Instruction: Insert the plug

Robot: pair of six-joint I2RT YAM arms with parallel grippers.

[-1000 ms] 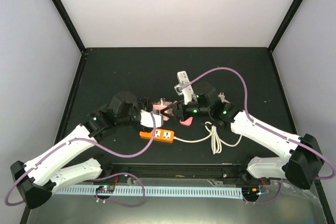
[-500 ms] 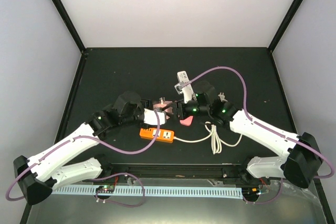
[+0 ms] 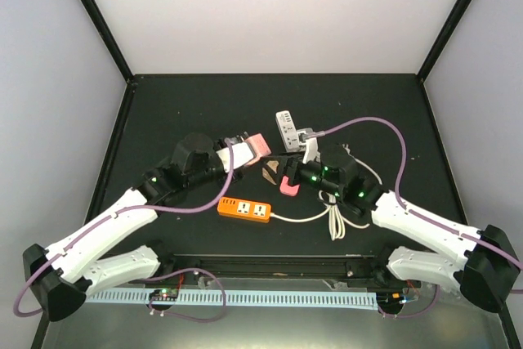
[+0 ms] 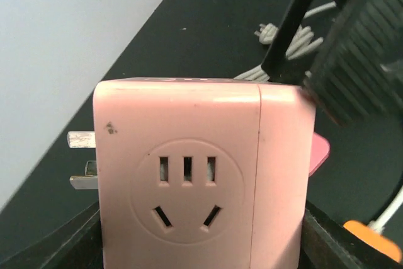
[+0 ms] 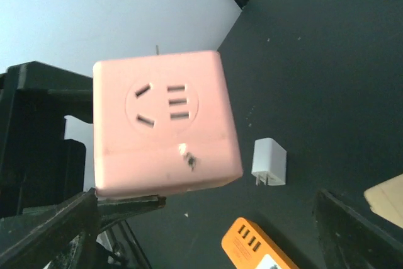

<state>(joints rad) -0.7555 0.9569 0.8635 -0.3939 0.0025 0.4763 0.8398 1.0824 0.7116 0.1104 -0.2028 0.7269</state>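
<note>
L gripper [image 3: 243, 149] jaws clamp pink plug cube [image 4: 201, 174] by its sides; R gripper [image 3: 276, 174] jaws spread wide, cube just ahead, not touching.

No readable text, brand, number or sign in any view. On the face of the pink adapter cube [image 4: 189, 181], only moulded socket slots and a small dark speck, no lettering. On the orange power strip [image 5: 252, 244], at 6 o'clock in the right wrist view, a white patch [image 5: 271, 263], too small and cropped to read.
</note>
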